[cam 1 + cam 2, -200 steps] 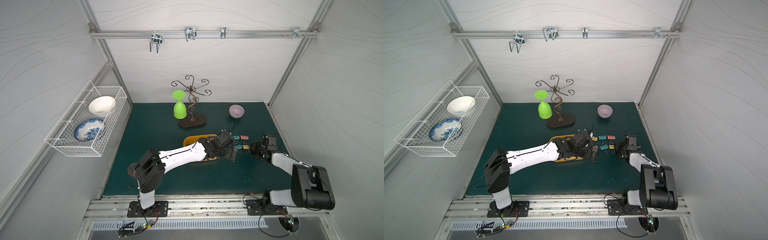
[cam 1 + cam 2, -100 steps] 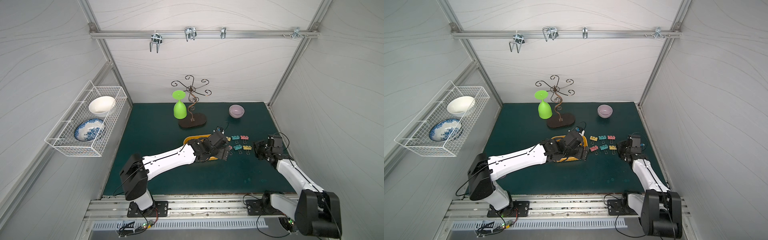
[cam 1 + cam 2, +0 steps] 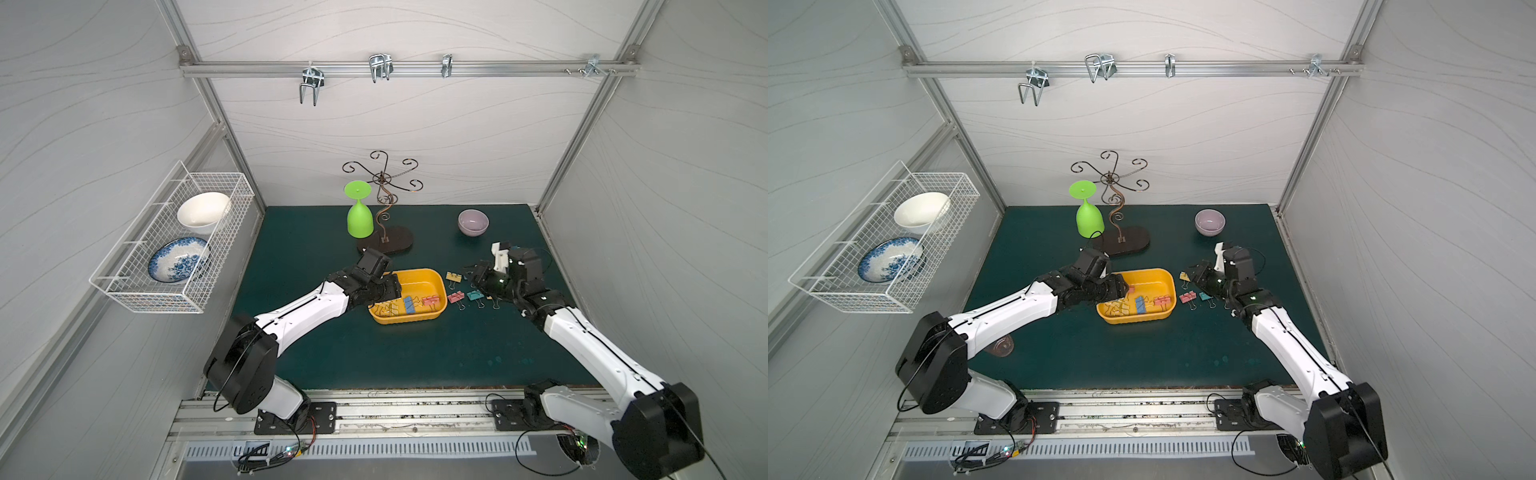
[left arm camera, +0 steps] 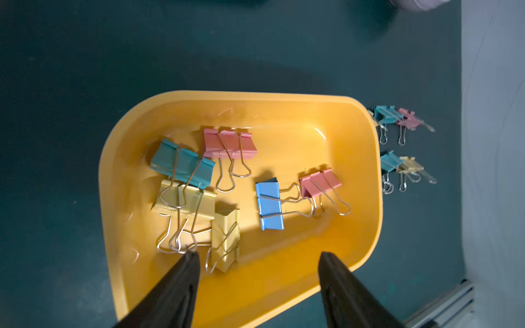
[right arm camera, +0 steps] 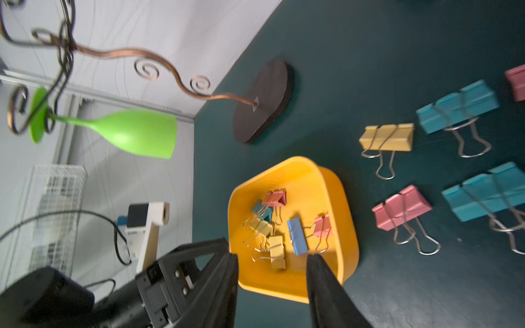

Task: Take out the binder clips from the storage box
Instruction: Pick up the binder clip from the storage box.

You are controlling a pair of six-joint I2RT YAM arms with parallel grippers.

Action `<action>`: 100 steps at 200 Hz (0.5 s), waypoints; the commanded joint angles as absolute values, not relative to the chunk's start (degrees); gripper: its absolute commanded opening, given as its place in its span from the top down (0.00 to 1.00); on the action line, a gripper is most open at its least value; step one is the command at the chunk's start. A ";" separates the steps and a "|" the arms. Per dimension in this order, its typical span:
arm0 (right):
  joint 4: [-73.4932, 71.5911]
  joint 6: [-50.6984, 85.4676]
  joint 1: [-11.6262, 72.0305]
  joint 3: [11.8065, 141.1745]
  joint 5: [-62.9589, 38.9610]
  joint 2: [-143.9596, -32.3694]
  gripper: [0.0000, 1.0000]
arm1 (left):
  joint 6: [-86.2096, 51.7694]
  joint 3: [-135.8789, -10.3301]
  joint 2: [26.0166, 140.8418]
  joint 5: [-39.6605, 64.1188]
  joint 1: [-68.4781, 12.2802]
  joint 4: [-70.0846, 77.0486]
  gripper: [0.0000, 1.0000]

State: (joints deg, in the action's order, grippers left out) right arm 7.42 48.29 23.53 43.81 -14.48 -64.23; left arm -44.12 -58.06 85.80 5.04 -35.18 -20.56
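Several binder clips (image 3: pixel 409 304) lie loose in the storage box (image 3: pixel 415 321) in both top views, gathered toward its near side. The box sits flat on the green mat (image 3: pixel 374 357). The left gripper (image 3: pixel 388 291) reaches in over the box's left rim. The right gripper (image 3: pixel 478 277) hangs off the box's right end, close to more clips set out on the mat just beside that end. A lilac bowl (image 3: pixel 473 222) stands well behind the box.

From the left wrist, six clips show inside the box (image 4: pixel 284 272). A teal clip (image 4: pixel 181 166) overlaps a yellow one, and a pink clip (image 4: pixel 230 143) touches the teal one. A blue clip (image 4: pixel 269 206) lies beside a second pink, and a yellow clip (image 4: pixel 225 238) lies nearest the fingers. The left gripper (image 4: pixel 258 255) holds its jaws apart over the box floor with nothing between them. One fingertip (image 4: pixel 190 262) is well above the wire handles of the yellow clips.

From the right wrist, slightly blurred, the right gripper (image 5: pixel 272 257) also has its jaws apart and empty, with the box (image 5: pixel 341 198) beyond them. On the mat beside the box lie a yellow, two pink and two teal clips, apart from one another.
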 commanded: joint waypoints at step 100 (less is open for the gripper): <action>7.68 35.77 44.24 49.14 2.48 -72.79 0.57 | -66.58 -63.56 96.17 6.40 -32.24 -18.44 0.62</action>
